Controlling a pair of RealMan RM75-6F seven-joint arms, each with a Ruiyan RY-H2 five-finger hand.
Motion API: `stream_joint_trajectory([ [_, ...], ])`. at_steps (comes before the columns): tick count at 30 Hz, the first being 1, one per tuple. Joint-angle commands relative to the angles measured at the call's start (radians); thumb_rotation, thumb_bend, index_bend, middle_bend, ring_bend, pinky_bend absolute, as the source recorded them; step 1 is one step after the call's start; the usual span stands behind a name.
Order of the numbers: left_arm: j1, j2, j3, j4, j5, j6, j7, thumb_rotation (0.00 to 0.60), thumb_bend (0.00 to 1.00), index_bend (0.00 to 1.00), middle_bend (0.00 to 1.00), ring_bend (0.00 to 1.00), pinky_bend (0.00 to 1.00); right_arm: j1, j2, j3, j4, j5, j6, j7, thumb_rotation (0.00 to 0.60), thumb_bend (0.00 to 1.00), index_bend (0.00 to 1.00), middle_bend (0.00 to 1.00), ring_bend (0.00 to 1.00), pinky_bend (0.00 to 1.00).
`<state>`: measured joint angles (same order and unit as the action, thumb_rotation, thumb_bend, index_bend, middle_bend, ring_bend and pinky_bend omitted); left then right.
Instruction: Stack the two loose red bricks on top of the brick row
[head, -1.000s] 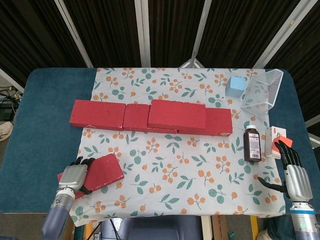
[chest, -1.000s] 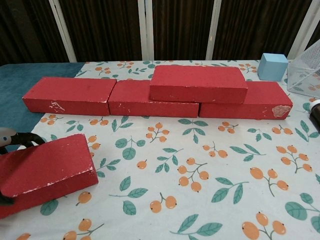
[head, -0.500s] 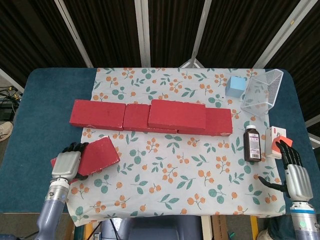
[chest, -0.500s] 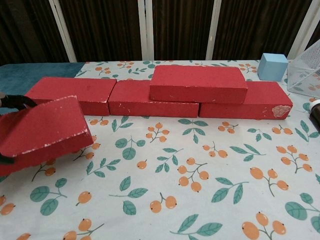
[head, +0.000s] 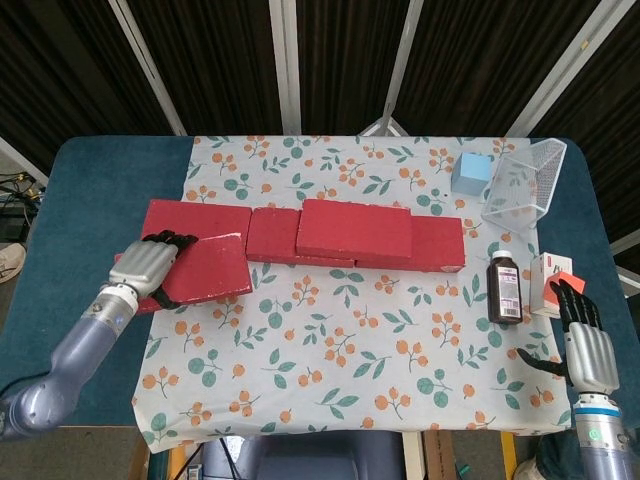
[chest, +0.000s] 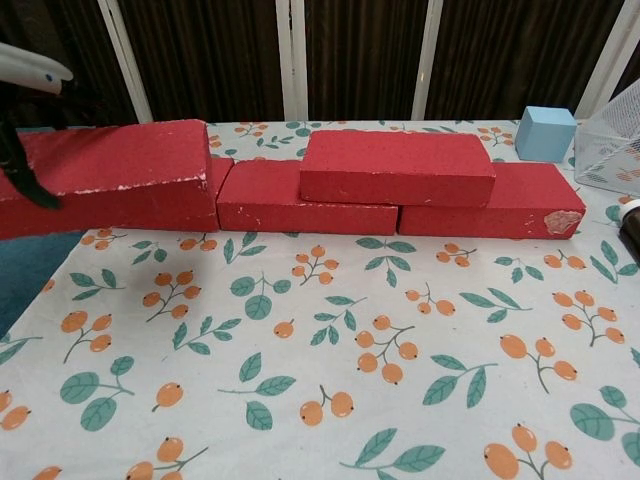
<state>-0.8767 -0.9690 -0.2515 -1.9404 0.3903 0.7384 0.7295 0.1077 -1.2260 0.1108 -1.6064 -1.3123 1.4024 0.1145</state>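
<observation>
My left hand grips a loose red brick by its left end and holds it in the air, just in front of the left end of the brick row. In the chest view this brick hides the row's left brick, and dark fingers and a silver part of the hand show. Another red brick lies stacked on the row over its middle and right bricks. My right hand hovers at the table's right front corner, fingers spread, holding nothing.
A dark medicine bottle lies right of the row, beside a red-and-white box. A light blue cube and a wire mesh basket stand at the back right. The floral cloth covers the middle of the blue table.
My left hand has lifted the loose brick from the front left of the cloth and carried it back and up to the row's left end. The right hand stays put.
</observation>
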Motion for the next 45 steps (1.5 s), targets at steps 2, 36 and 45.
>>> stream_joint_trajectory([
  [2, -0.23, -0.005, 0.009, 0.34, -0.135, -0.287, 0.006, 0.6, 0.15, 0.45, 0.41, 0.07, 0.13, 0.001, -0.008, 0.015, -0.001, 0.033, -0.007, -0.022, 0.6, 0.05, 0.0, 0.0, 0.0, 0.0],
  [36, -0.319, -0.429, -0.128, 1.019, 0.378, -0.668, -0.325, 0.6, 0.15, 0.47, 0.39, 0.07, 0.11, 0.021, -0.065, 0.077, 0.046, 0.202, -0.054, -0.177, 0.6, 0.06, 0.0, 0.0, 0.0, 0.0],
  [45, -0.304, -0.415, -0.098, 1.001, 0.441, -0.672, -0.411, 0.6, 0.15, 0.47, 0.39, 0.07, 0.11, 0.018, -0.062, 0.077, 0.045, 0.198, -0.058, -0.168, 0.6, 0.05, 0.0, 0.0, 0.0, 0.0],
])
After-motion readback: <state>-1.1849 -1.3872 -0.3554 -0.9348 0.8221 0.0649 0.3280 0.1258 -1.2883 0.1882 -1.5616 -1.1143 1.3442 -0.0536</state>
